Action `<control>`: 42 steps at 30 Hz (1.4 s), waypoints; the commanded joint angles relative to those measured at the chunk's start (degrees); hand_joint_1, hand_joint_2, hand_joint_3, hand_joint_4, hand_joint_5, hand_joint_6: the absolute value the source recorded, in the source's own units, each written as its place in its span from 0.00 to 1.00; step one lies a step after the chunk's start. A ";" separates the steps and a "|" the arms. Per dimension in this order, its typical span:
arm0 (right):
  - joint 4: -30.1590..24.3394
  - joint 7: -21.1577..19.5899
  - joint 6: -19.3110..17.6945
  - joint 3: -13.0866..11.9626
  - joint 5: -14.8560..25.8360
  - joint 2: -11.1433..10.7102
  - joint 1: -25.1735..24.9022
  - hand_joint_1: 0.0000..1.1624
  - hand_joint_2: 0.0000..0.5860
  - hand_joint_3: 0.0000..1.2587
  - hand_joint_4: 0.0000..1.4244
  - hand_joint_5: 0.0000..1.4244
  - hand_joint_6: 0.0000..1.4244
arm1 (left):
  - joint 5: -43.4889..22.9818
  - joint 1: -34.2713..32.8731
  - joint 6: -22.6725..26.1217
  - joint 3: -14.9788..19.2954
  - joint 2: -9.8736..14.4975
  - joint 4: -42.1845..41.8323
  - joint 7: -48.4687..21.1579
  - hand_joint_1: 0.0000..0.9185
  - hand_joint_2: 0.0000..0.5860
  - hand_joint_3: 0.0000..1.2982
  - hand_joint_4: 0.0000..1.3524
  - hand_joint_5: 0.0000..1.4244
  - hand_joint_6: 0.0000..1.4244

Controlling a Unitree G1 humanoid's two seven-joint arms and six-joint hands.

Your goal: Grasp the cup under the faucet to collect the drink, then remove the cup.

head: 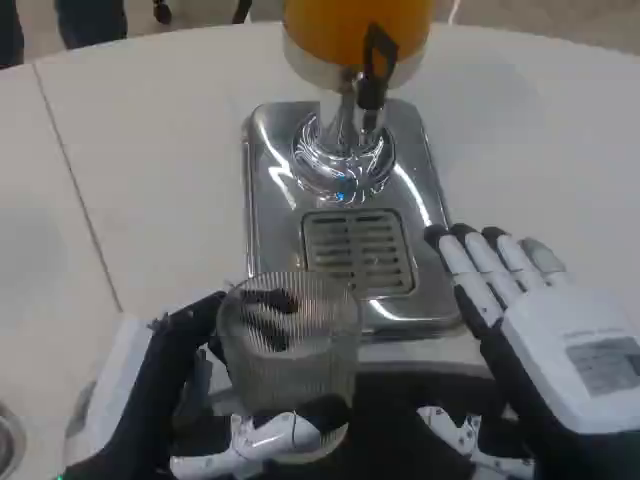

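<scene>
A clear ribbed cup (288, 345) is held in the air near the front of the picture, just before the dispenser's chrome base (265, 215). My left hand (200, 390) wraps around it, dark fingers showing through the glass. No drink is visible inside the cup. The dispenser holds orange drink in its tank (335, 30), with a black tap lever (375, 65) above a slotted drip grate (358, 250). My right hand (545, 330) lies to the right of the base, fingers stretched forward and apart, holding nothing.
The white table (540, 130) runs around the dispenser, with a seam (75, 180) down the left. A metal rim (8, 440) shows at the lower left corner. People's legs stand at the far edge.
</scene>
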 commanded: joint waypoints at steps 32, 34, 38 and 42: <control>-0.84 2.10 1.95 -0.38 -1.86 0.89 0.14 0.51 0.64 0.00 0.00 0.00 0.02 | 2.58 -6.54 0.76 -0.99 -2.73 6.31 2.60 0.62 0.07 0.88 0.86 1.00 1.00; -1.52 2.02 2.22 -0.57 -2.13 1.16 0.88 0.51 0.64 0.00 0.00 0.00 0.02 | 3.25 -8.49 1.06 -1.35 -3.48 8.11 3.68 0.62 0.07 0.88 0.86 1.00 1.00; -3.59 2.38 2.36 -0.58 -2.99 1.57 3.16 0.51 0.64 0.00 0.00 0.00 0.02 | 5.36 -14.80 1.78 -3.02 -6.12 14.15 7.56 0.62 0.07 0.88 0.86 1.00 1.00; -5.70 3.43 2.60 -0.58 -3.69 2.26 4.53 0.51 0.64 0.00 0.00 0.00 0.02 | 7.78 -23.15 1.87 -5.17 -8.34 23.17 12.26 0.63 0.08 0.88 0.85 1.00 1.00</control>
